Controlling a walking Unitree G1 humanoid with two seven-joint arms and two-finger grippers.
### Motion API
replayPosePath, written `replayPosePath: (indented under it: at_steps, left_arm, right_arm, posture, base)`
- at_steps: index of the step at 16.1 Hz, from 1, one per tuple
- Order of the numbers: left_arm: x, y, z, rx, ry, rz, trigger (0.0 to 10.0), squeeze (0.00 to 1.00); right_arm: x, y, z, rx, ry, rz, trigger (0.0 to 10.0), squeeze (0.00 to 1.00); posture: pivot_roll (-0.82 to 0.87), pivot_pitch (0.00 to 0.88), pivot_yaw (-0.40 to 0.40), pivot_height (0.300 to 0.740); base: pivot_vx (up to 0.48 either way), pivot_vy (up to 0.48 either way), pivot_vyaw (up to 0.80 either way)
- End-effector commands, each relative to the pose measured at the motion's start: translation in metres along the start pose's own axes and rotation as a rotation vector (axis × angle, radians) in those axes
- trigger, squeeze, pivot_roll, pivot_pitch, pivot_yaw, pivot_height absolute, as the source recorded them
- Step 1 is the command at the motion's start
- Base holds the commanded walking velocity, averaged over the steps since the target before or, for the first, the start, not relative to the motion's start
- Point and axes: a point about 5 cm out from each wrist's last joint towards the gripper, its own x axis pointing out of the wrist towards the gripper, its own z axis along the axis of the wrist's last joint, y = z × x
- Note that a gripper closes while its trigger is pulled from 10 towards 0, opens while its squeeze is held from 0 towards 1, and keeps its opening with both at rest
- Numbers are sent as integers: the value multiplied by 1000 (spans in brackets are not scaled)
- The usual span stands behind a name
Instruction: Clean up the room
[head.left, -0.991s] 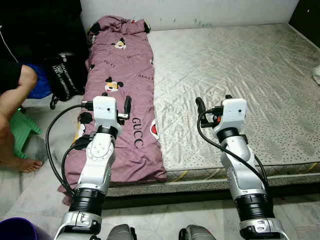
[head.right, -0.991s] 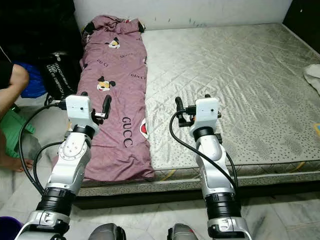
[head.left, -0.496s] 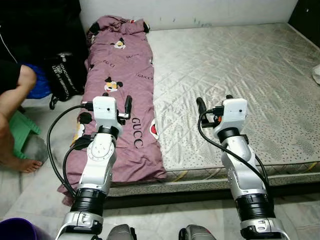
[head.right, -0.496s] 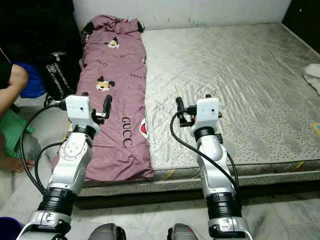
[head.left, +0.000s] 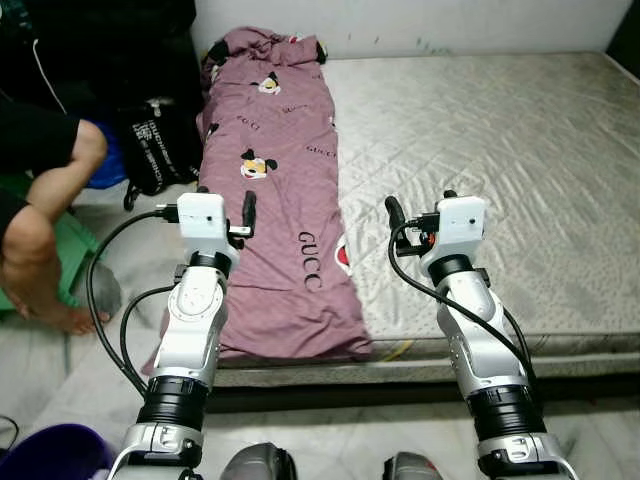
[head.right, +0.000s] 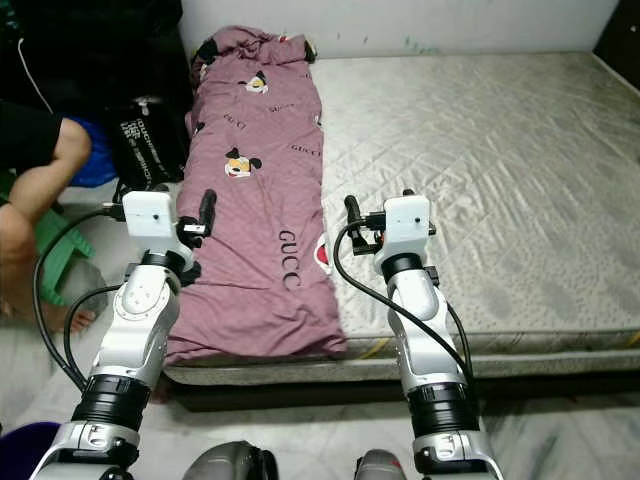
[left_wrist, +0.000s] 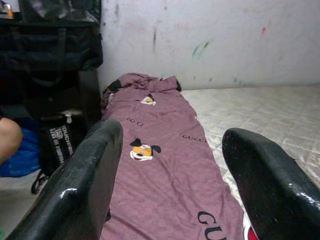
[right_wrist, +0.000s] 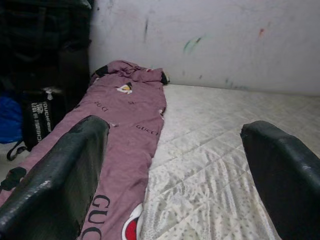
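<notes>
A mauve blanket (head.left: 282, 200) printed with cartoon mice and lettering lies stretched along the left side of a bare grey quilted mattress (head.left: 500, 140), its near end hanging over the mattress edge. Both arms are raised in front of me above the mattress's near edge. My left gripper (head.left: 226, 202) is open over the blanket's left border, with nothing between its fingers (left_wrist: 90, 175). My right gripper (head.left: 420, 203) is open over the bare mattress just right of the blanket, also holding nothing, and its fingers (right_wrist: 60, 185) point toward the wall.
A person sits at the left with a knee (head.left: 85, 145) and a bare foot (head.left: 60, 315) on the floor, beside a green stool (head.left: 75, 255). A black bag (head.left: 160, 150) stands against the mattress's left side. A purple bucket (head.left: 45, 455) is near my left foot.
The whole picture has shifted right, so the camera has turned left; more of the person shows. Both arms keep the same raised pose with open fingers.
</notes>
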Motion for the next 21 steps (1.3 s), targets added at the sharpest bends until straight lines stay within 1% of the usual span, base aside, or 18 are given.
replayPosePath:
  at_steps: [1, 7, 15, 17, 19, 21]
  left_arm:
    - [2, -1, 0, -3, 2, -9, 10000, 0]
    - [2, -2, 0, -1, 4, -10, 10000, 0]
    - [0, -3, 0, -1, -10, -9, 10000, 0]
    - [0, -3, 1, -1, -14, -13, 10000, 0]
    - [0, -3, 2, -2, -19, -16, 10000, 0]
    - [0, -6, 9, 15, -55, -30, 10000, 0]
  right_arm:
    - [2, -2, 1, -3, -3, -5, 10000, 0]
    - [2, -1, 0, -6, 2, 2, 10000, 0]
    - [1, 2, -2, -12, 12, 24, 10000, 0]
    - [1, 3, -1, -33, 7, 33, 10000, 0]
    - [0, 6, -1, -49, 2, 45, 10000, 0]
    - [-1, 4, 1, -44, -7, 39, 10000, 0]
  posture:
    - [-98, 20, 43, 740]
    - [-100, 20, 44, 740]
    - [-103, 14, 42, 740]
    - [-104, 16, 42, 740]
    - [-107, 16, 43, 740]
    - [-106, 15, 42, 740]
  base:
    - [0, 480, 0]
    - [0, 480, 0]
    - [0, 0, 0]
    - [0, 0, 0]
    - [0, 0, 800]
    - [0, 0, 800]
